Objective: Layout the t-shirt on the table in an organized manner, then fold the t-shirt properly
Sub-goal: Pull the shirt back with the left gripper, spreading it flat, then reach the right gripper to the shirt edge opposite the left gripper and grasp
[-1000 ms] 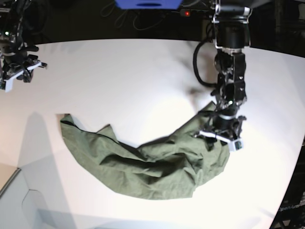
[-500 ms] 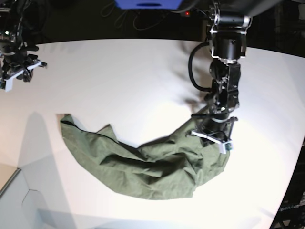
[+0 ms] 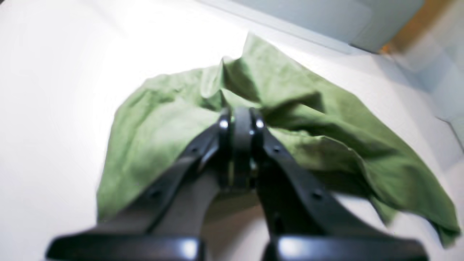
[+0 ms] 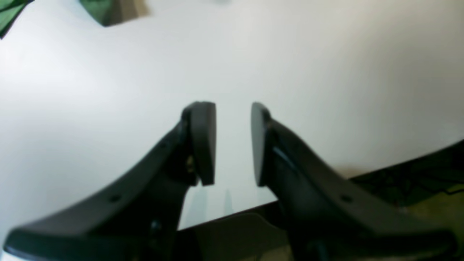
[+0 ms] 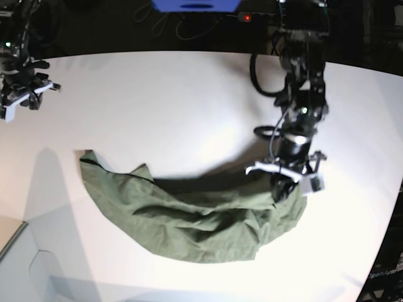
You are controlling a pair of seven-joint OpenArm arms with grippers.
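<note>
The olive-green t-shirt lies crumpled in a long curved heap across the near half of the white table. My left gripper is at the shirt's right end, shut on a bunch of cloth and holding that end raised a little. In the left wrist view the fingertips are pressed together, and folds of the t-shirt run up to them. My right gripper hangs over the far left of the table, away from the shirt. Its fingers stand apart over bare table with nothing between them.
A pale grey box stands at the near left corner. The table's curved edge runs close by on the right of the left gripper, with dark floor beyond. A blue object sits behind the far edge.
My left gripper has shut on the shirt's right end and drawn it up and slightly toward the near side, casting a shadow along the cloth's upper edge. The right arm has not moved.
</note>
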